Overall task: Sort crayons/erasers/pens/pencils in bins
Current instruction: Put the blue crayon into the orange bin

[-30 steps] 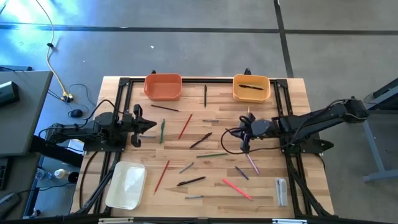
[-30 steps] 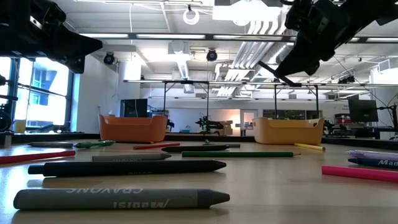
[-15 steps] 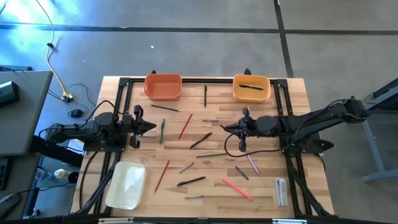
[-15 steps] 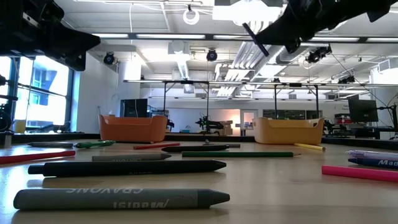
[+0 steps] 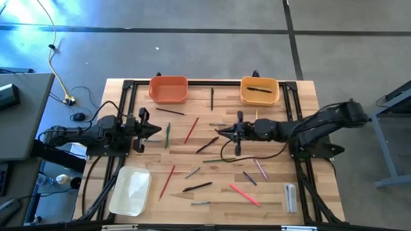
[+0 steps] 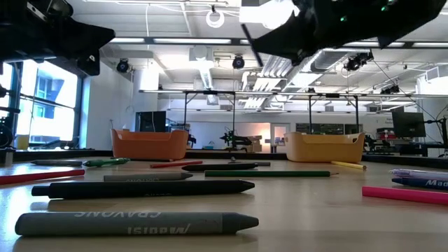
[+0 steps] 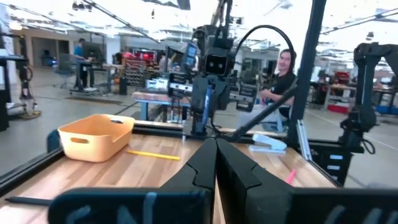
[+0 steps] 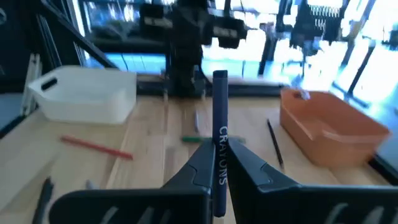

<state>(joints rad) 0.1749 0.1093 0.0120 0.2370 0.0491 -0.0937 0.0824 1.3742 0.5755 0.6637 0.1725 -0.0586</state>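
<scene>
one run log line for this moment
right gripper: shut on dark crayon, above table centre | left gripper: shut, empty, waiting left | yellow-orange bin: one pen

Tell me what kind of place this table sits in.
Probably a robotics lab or workshop: an open hall with exposed ceiling ducts, more robot rigs on benches beyond the table, and a person seated behind them.

Robotics lab or workshop, open-plan. Exposed ducts (image 6: 280, 66) and strip lights overhead, concrete floor (image 5: 205, 45), more rigs and cluttered benches (image 7: 161, 93) behind. A seated person (image 7: 281, 74) works beyond the table's far edge.
</scene>
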